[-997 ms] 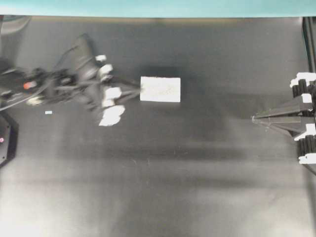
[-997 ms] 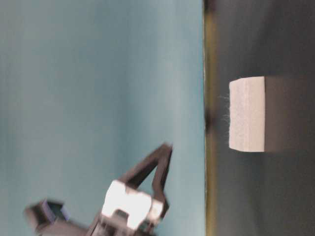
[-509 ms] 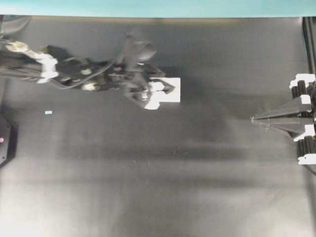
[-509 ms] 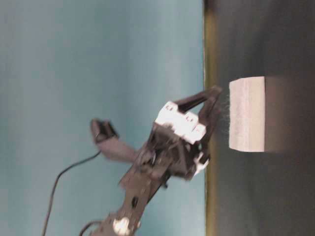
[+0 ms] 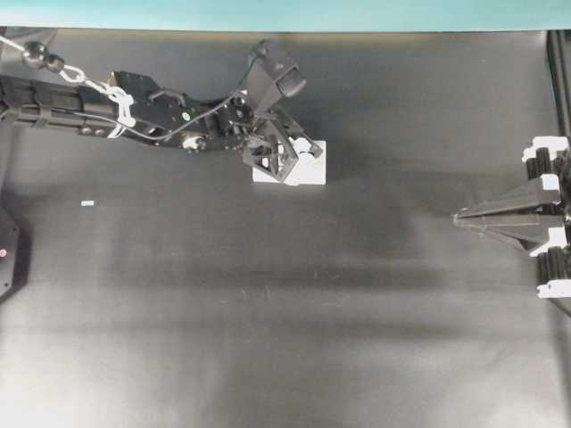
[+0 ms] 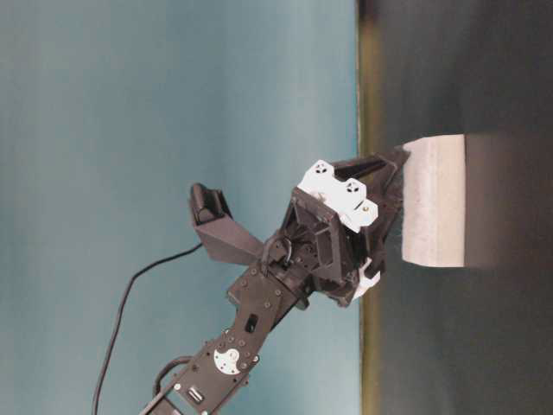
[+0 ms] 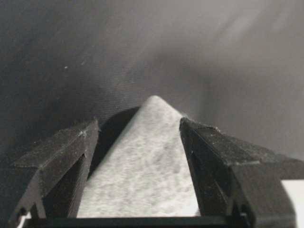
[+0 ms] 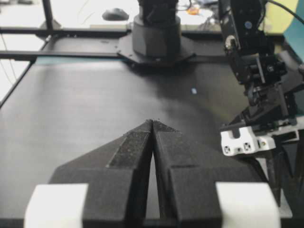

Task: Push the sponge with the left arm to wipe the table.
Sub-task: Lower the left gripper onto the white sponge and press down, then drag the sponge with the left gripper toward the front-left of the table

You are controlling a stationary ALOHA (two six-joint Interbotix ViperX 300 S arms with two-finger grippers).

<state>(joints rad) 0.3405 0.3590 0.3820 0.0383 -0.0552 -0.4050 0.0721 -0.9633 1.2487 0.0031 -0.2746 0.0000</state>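
Observation:
The sponge (image 5: pixel 314 171) is a small white block lying flat on the dark table (image 5: pixel 268 312), near its far side. My left gripper (image 5: pixel 299 163) has come down over the sponge's left half with its jaws open. In the left wrist view the sponge (image 7: pixel 147 166) lies between the two black fingers (image 7: pixel 57 161). The right finger is against its edge and a dark gap shows at the left one. From table level the left gripper (image 6: pixel 390 212) sits right at the sponge (image 6: pixel 435 201). My right gripper (image 5: pixel 459 216) rests shut at the right edge, far from the sponge.
A teal strip (image 5: pixel 268 13) runs along the far edge of the table. A tiny white scrap (image 5: pixel 87 203) lies at the left. The right wrist view shows the left arm (image 8: pixel 251 71) beyond my shut right gripper (image 8: pixel 153 122).
The left arm swung right from beside the sponge to over it, and its jaws opened wider. The sponge has stayed in place. The right arm has not moved.

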